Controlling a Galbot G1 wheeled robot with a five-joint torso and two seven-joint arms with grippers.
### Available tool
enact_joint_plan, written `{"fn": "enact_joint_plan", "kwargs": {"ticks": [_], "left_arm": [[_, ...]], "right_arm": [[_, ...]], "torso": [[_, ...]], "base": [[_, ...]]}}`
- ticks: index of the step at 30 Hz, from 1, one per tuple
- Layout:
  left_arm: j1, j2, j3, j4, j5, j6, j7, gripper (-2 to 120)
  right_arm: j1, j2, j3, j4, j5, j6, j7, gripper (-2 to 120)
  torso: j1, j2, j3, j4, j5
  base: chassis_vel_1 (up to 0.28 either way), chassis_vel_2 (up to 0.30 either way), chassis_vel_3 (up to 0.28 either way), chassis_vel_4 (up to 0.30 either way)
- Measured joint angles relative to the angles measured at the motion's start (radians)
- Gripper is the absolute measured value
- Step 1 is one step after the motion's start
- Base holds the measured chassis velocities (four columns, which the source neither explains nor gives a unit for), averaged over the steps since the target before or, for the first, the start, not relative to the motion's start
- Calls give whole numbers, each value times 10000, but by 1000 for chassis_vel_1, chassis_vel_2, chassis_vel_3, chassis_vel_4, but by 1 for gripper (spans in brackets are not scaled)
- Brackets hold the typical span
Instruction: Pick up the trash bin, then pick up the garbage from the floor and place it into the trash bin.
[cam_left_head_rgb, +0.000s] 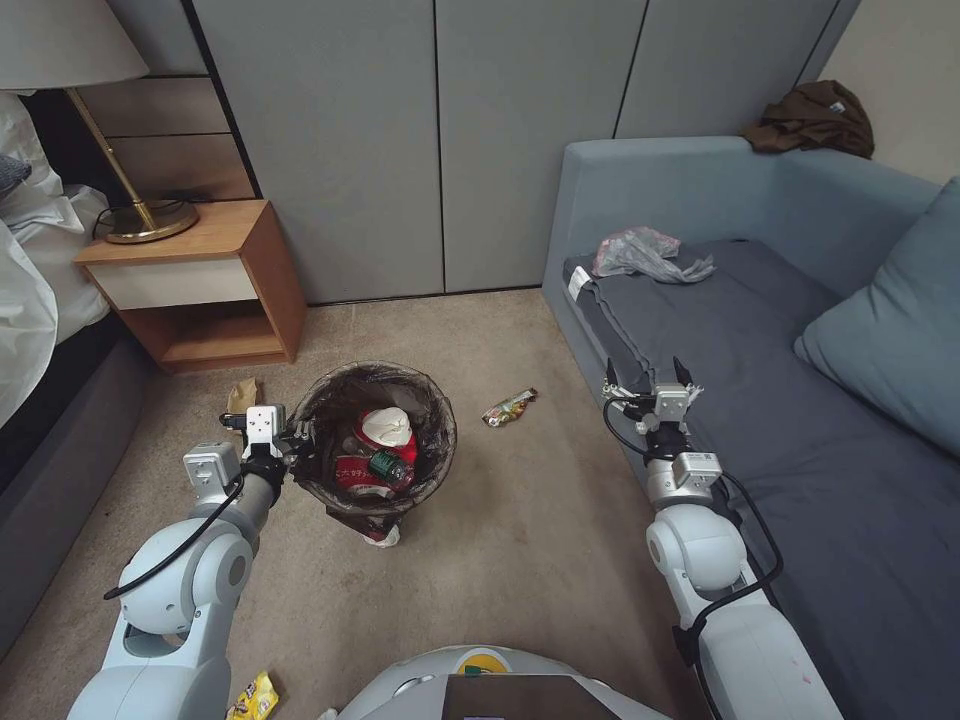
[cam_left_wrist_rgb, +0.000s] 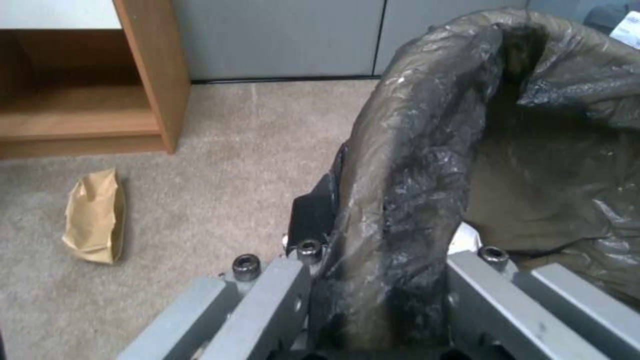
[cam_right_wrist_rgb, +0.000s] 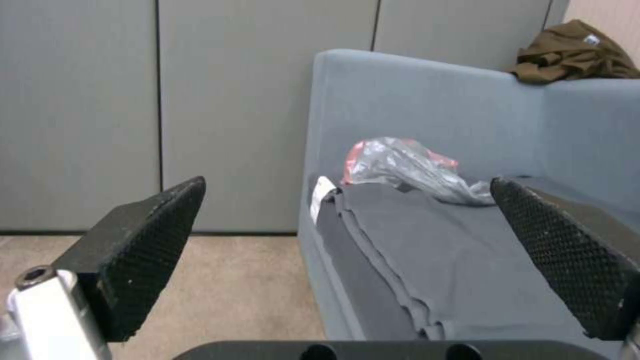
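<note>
Left pincer (cam_left_head_rgb: 300, 437) clamped on the rim of the trash bin (cam_left_head_rgb: 375, 440), right pincer (cam_left_head_rgb: 648, 378) spread wide and empty.

In the head view the bin sits a little left of centre on the floor (cam_left_head_rgb: 520, 520), its dark bag folded over the rim; the left pincer grips that rim at the bin's 9 o'clock side, one finger inside the bag and one outside. Inside lie a crushed red-white cup (cam_left_head_rgb: 385, 430) and a bottle with a green label (cam_left_head_rgb: 388, 465). A shiny wrapper (cam_left_head_rgb: 509, 406) lies on the carpet at the bin's 2 o'clock, a brown paper piece (cam_left_head_rgb: 243, 395) at its 10 o'clock near the nightstand (cam_left_head_rgb: 200, 285), and a yellow wrapper (cam_left_head_rgb: 255, 697) at 7 o'clock by the robot's base. The right pincer hovers over the sofa's (cam_left_head_rgb: 800, 400) front edge, well apart from the bin.
</note>
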Motion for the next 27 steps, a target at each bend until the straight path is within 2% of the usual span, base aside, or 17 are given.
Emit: {"fn": "enact_joint_plan", "kwargs": {"ticks": [27], "left_arm": [[11,-33,-67,20,25,-3,9,5]], "right_arm": [[189,-74,-143,-211,74,-105,-30,100]], "torso": [[0,0,0,-1,1]], "base": [[-105,108,98,-106]]}}
